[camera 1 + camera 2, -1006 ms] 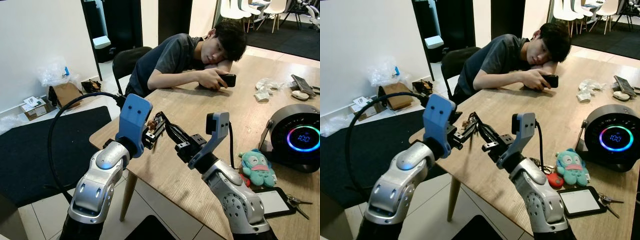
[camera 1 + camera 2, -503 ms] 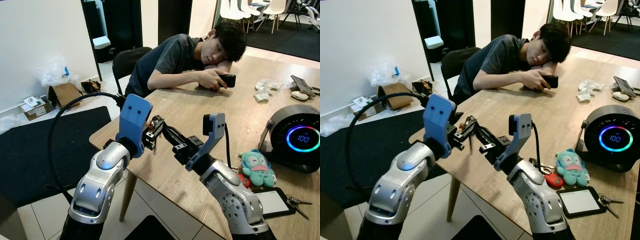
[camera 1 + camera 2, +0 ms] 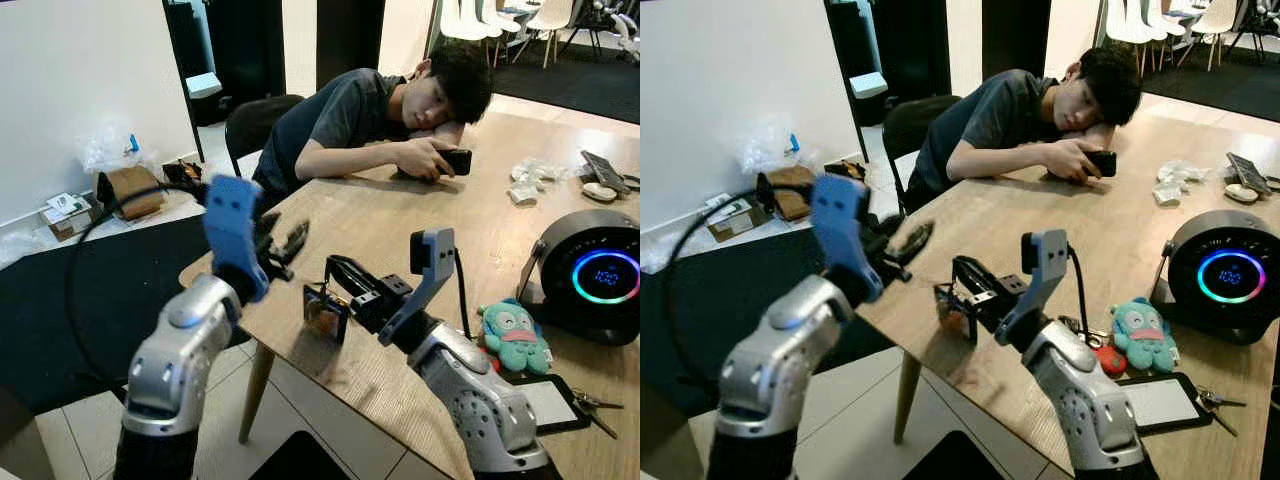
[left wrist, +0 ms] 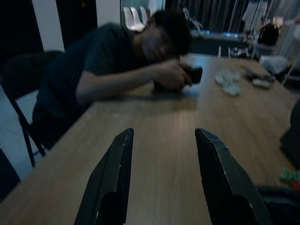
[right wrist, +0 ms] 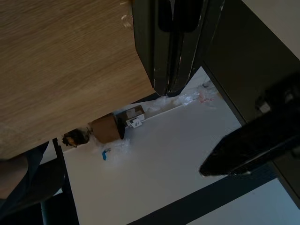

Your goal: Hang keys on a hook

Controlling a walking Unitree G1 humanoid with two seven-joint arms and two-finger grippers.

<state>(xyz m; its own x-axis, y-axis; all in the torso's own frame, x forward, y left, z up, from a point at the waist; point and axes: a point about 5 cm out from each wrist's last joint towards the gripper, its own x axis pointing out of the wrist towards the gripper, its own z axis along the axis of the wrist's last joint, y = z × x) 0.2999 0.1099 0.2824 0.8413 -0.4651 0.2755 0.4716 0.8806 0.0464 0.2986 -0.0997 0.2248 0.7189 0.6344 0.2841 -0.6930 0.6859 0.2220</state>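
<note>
Keys, a small dark bunch with a brownish fob (image 3: pixel 322 314), dangle from the tips of the right gripper (image 3: pixel 322 290) just above the near edge of the pale wooden counter (image 3: pixel 420 220). Their long axis hangs straight down below the fingers. In the right wrist view those black fingers (image 5: pixel 161 47) are pressed together, so I judge them clamped on the bunch's ring, though the ring itself is too small to make out.

The left gripper (image 3: pixel 285 248) is raised beside the counter's corner, near the bunch but apart from it, with its fingers (image 4: pixel 115 178) spread and empty.

The right arm is therefore the one to carry the bunch. I cannot tell where the hook is.

A second bunch of silver keys (image 3: pixel 597 404) lies far off at the counter's right edge.
</note>
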